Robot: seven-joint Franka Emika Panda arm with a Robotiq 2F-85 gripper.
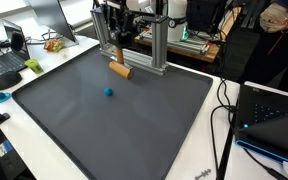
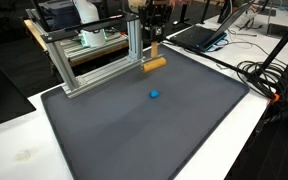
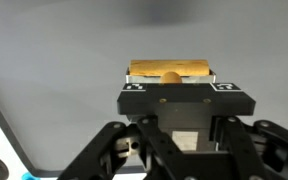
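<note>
The roller (image 3: 171,70) looks light and rigid, best pinched across its narrow width — the hand (image 2: 154,50) holds it above the mat.

In the wrist view the black body of the claw (image 3: 172,95) covers the near edge of the wooden roller (image 3: 171,70) and hides its own fingertips, and in both exterior views the blue ball (image 1: 109,92) is small but easy to make out.

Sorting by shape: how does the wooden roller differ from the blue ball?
The wooden roller is tan, elongated and larger; the blue ball is round and small. The roller is held in the gripper; the ball sits apart from it. Only the ball rests on the dark mat.
</note>
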